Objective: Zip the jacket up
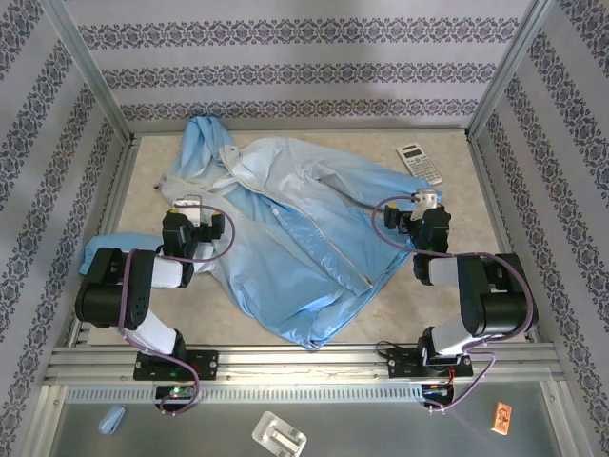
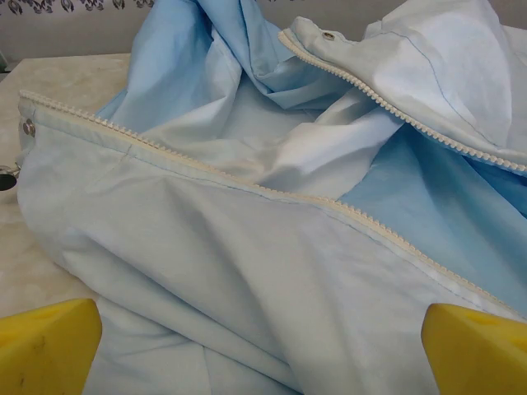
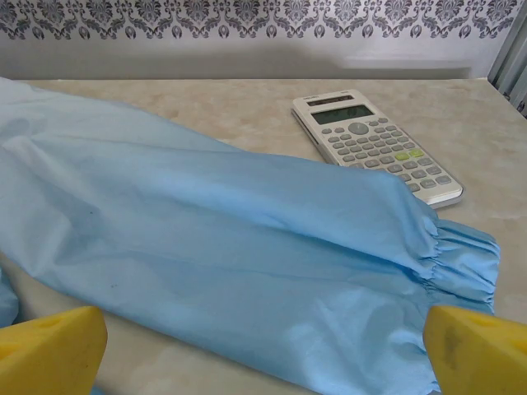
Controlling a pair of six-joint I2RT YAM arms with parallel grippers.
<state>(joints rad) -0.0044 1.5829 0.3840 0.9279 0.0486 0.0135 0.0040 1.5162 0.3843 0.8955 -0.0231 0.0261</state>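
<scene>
Your jacket (image 1: 295, 228) lies spread on the beige table (image 1: 381, 305). Its hood points to the far left corner, its hem is toward the arm bases, and the front is open and unzipped. One sleeve reaches out to the right toward the calculator (image 1: 420, 162). The other lies bunched at the left edge beside your left arm.

Your left gripper (image 1: 187, 205) sits over the jacket's left front panel, near the collar. In the left wrist view its yellow pads (image 2: 45, 346) stand wide apart at the lower corners with nothing between them but fabric lying below. You cannot tell from here whether they touch the cloth. Ahead of them the near zipper strip (image 2: 272, 191) runs diagonally across the pale panel. The far zipper strip (image 2: 395, 111) edges the opposite panel, and the two are well apart, with the darker blue lining showing between them.

Your right gripper (image 1: 425, 200) hangs over the right sleeve (image 3: 206, 239). Its fingers are also spread wide and grip nothing. In the right wrist view the sleeve crosses from left to right, and its gathered elastic cuff (image 3: 465, 263) ends just beside the near corner of the calculator, which lies face up on the table.
</scene>
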